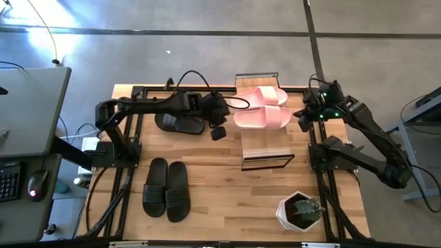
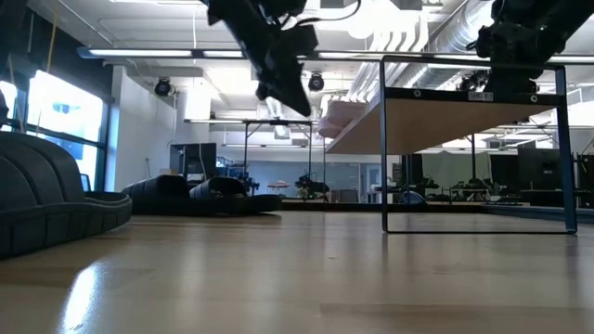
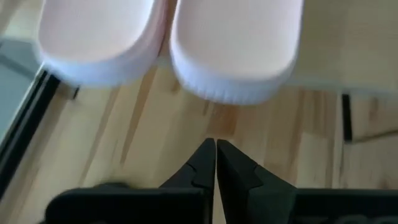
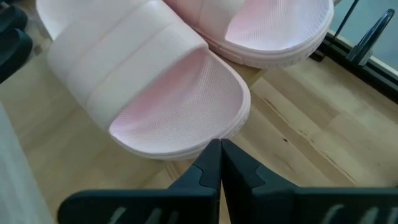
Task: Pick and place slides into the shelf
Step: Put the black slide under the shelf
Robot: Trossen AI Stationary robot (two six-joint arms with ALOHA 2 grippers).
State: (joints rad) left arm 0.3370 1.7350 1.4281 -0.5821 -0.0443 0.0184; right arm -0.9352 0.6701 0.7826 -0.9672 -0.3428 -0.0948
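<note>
Your pink slides point(image 1: 262, 109) lay side by side on the far end of the shelf point(image 1: 265, 150). The left gripper point(image 1: 218, 132) hung just left of them, fingers pressed together and empty. The right gripper point(image 1: 304, 117) sat just right of them, likewise closed on nothing.

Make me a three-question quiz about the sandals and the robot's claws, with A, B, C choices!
1. Where are the pink slides?
A. on the shelf
B. on the floor
C. in the plant pot

2. How many black slides lie on the table?
A. one
B. four
C. seven

3. How are the left gripper fingers?
A. shut, empty
B. wide open
C. gripping a slide

Answers:
1 A, the pink pair rests on the plank top.
2 B, one black pair near the front, another black pair under the left arm.
3 A, the left wrist view shows the tips together, holding nothing.
</note>
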